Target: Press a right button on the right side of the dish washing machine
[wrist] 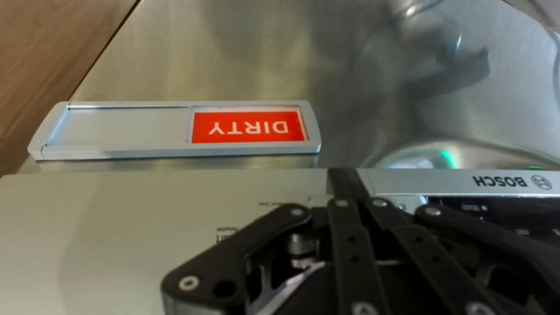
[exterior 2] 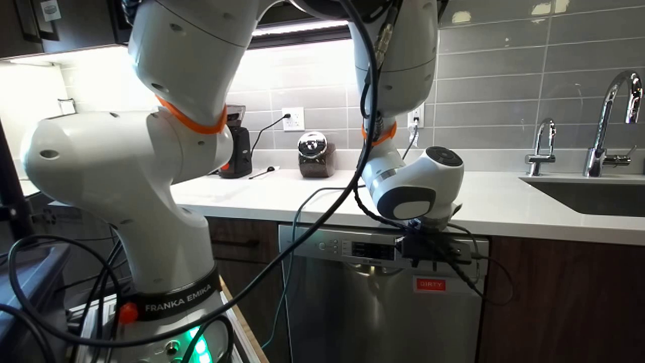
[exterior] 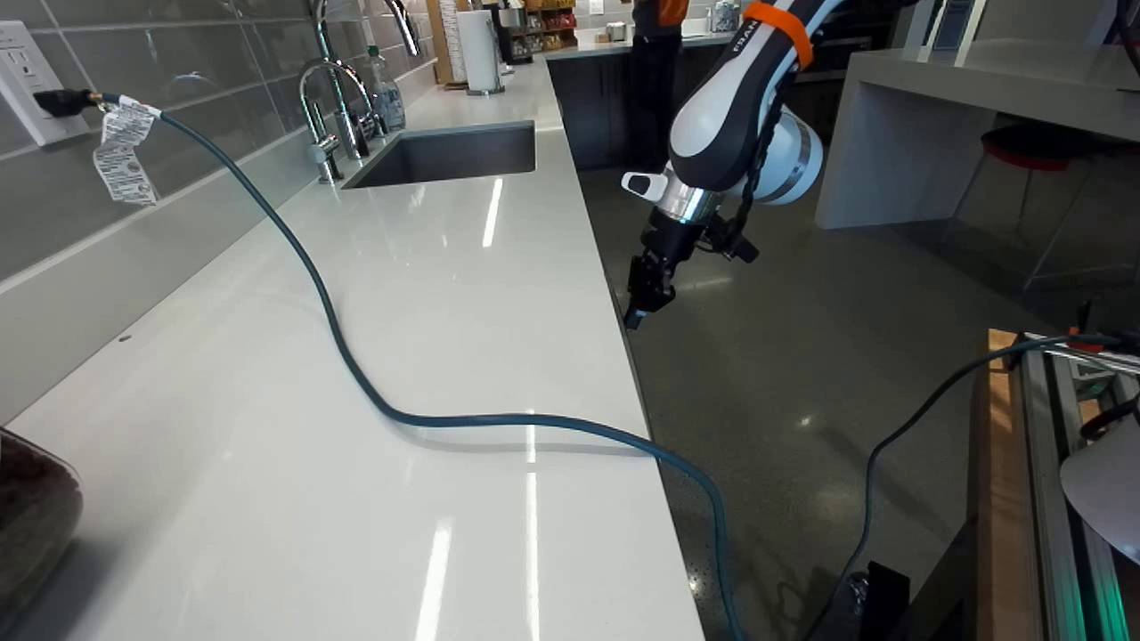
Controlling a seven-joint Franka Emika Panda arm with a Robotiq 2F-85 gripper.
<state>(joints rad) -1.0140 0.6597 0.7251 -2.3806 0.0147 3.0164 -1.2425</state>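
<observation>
The steel dishwasher (exterior 2: 373, 307) stands under the counter in an exterior view, its control panel (exterior 2: 327, 244) along the top. In the wrist view, which stands upside down, the panel (wrist: 109, 218) fills the lower part. Small printed labels (wrist: 225, 234) show beside my fingers, and a dark display (wrist: 494, 214) lies on the other side. My gripper (wrist: 343, 175) is shut and empty, its fingertips in front of the panel between labels and display. Contact cannot be told. The gripper (exterior: 635, 316) also shows at the counter edge. The right button is hidden or too blurred to make out.
A DIRTY sign (wrist: 249, 127) is on the dishwasher door below the panel. The white counter (exterior: 499, 338) overhangs close to the gripper, with a sink (exterior: 454, 156) in it. A blue-green cable (exterior: 534, 420) crosses the counter and hangs down.
</observation>
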